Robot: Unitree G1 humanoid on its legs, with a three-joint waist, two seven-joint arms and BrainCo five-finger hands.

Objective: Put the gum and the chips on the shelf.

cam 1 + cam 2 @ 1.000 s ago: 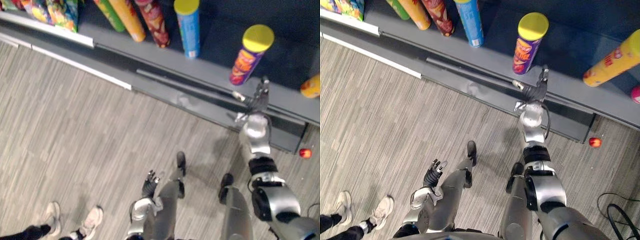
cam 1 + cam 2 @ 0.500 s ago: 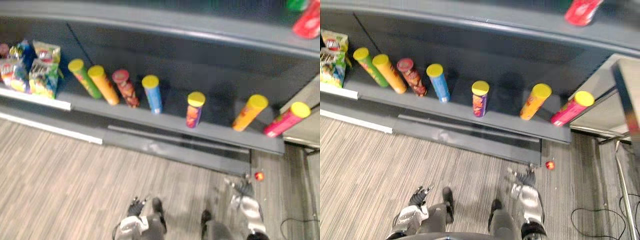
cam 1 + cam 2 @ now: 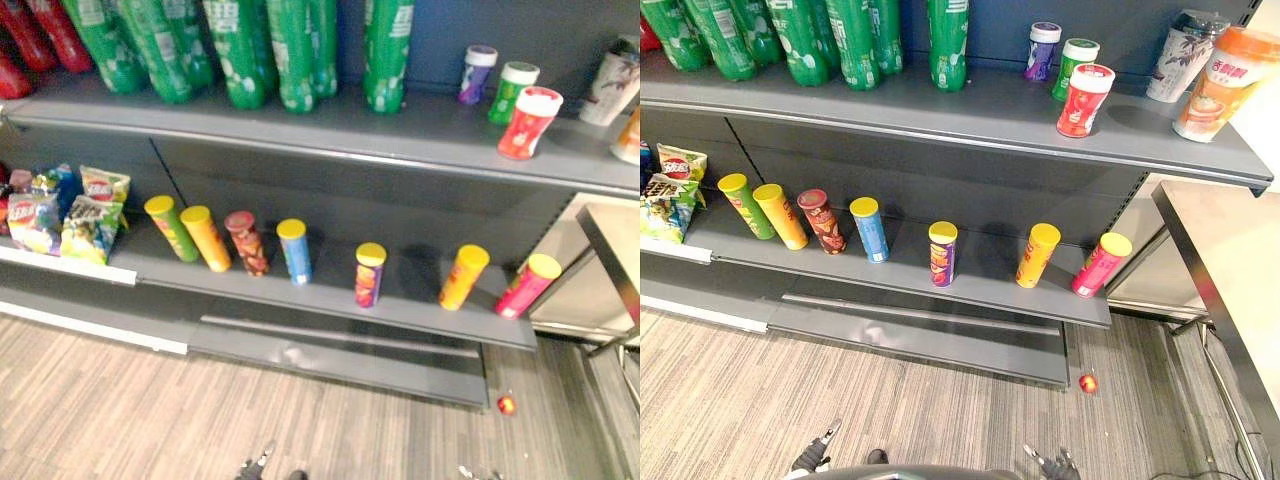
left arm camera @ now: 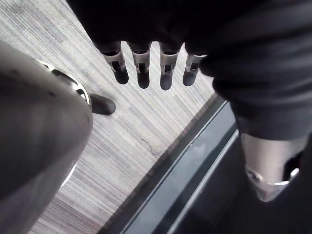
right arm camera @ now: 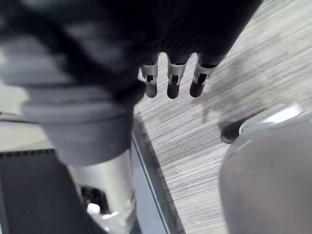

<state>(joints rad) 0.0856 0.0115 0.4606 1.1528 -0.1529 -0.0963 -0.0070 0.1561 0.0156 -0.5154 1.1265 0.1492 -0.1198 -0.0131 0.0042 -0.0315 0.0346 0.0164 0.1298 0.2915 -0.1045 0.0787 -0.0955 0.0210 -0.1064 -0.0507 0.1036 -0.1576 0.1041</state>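
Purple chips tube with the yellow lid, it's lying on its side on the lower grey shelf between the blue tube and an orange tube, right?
Not quite: the purple chips tube with the yellow lid stands upright on the lower grey shelf, between the blue tube and an orange tube, as the right eye view shows.

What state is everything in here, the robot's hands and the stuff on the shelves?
Left hand: open, holding nothing.
Right hand: open, holding nothing.
Chip tubes: standing on the lower shelf, lids on.
Gum jars: standing on the upper shelf, lids on.
Green bottles: standing on the upper shelf.
Snack bags: propped on the lower shelf.
Red ball: lying on the floor.
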